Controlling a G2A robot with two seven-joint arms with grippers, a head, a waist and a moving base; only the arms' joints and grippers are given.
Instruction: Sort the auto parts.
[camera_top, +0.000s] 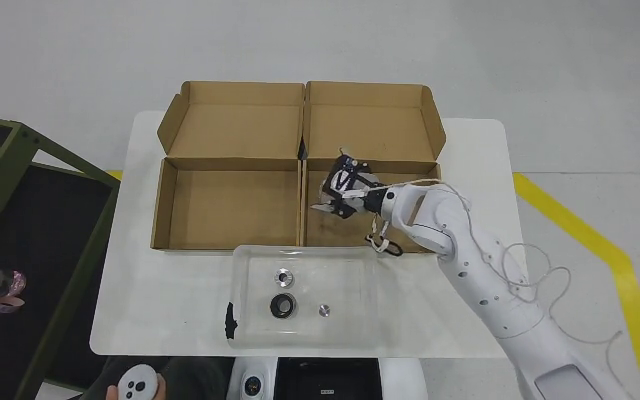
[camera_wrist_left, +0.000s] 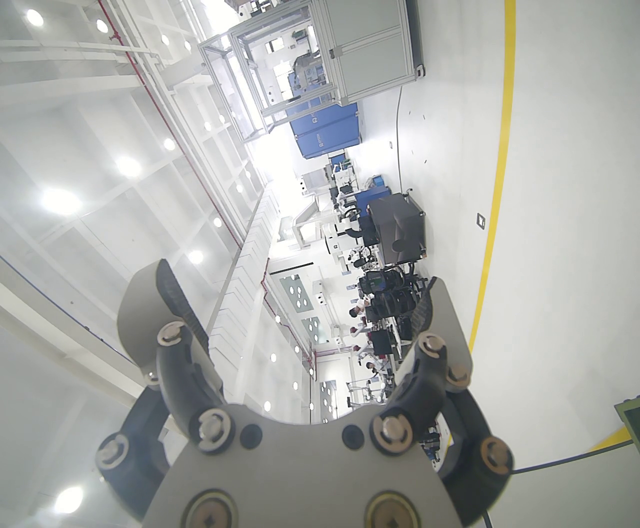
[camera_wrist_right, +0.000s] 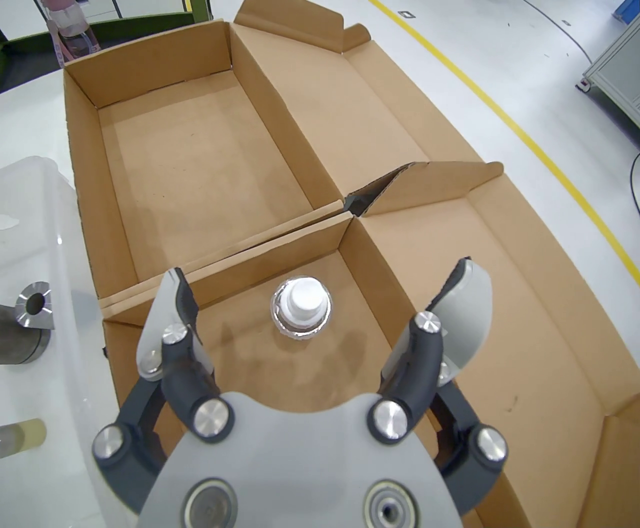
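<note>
Fingers (camera_wrist_right: 172, 310) of the right gripper (camera_wrist_right: 321, 277) were wide apart and held nothing; the gripper hung over the right box (camera_wrist_right: 500, 310), just above a small white and shiny part (camera_wrist_right: 301, 307); that part stood on the box floor, near the wall next to the left box (camera_wrist_right: 190, 165); no finger touched it. From the top, a clear bin (camera_top: 245, 262) sat on the tabletop (camera_top: 150, 290), just in front of both boxes; three more pieces lay in it, well apart from each other: a silver piece with a hole (camera_top: 286, 277), a black ring (camera_top: 283, 306) and a small silver disc (camera_top: 323, 310). Away from the tabletop, the left gripper (camera_wrist_left: 297, 280) pointed roughly level, out across the room; its fingers were apart too, with nothing between them.
</note>
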